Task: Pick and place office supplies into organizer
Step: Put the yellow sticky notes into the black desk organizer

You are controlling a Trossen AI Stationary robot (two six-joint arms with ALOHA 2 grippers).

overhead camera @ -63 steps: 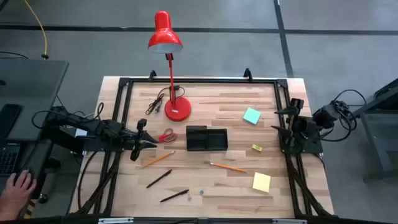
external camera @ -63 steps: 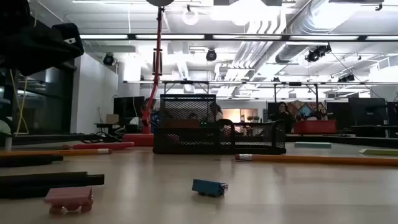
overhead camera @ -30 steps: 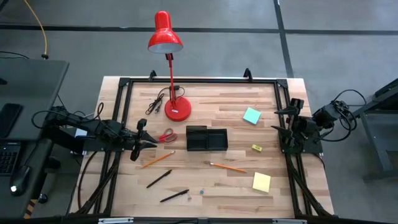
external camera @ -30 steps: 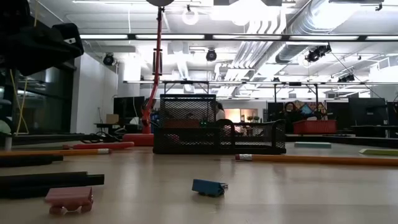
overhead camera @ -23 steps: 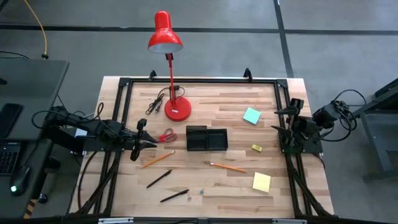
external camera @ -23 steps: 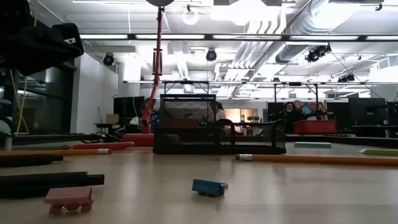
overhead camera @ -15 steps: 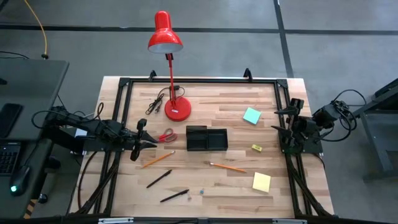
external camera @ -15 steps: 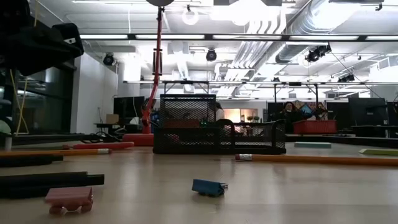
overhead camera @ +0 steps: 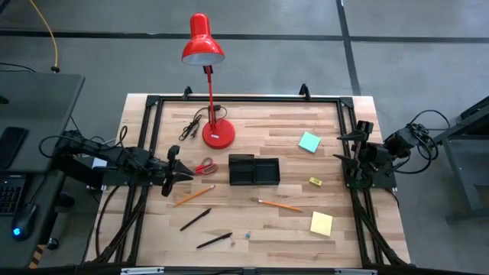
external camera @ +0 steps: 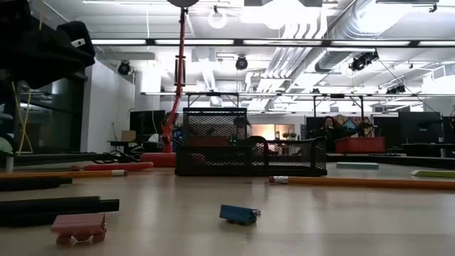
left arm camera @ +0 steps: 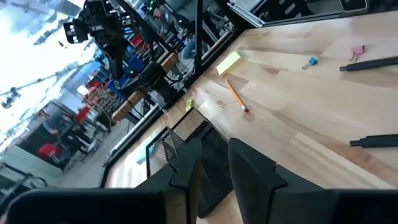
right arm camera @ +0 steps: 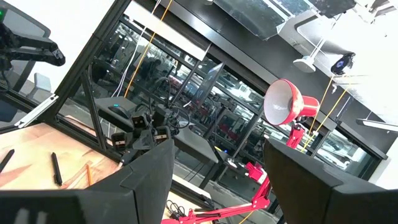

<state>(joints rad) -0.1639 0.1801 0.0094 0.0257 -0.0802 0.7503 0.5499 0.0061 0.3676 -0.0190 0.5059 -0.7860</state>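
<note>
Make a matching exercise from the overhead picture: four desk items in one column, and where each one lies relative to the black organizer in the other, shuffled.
Items:
1. red-handled scissors
2. teal sticky-note pad
3. yellow sticky-note pad
4. red lamp base

Places, relative to the organizer, as seen in the high view:
A. toward the near right corner of the table
B. just left of it, close to the left gripper
C. toward the far right
D. behind it, slightly left

Pairs: 1-B, 2-C, 3-A, 4-D
</note>
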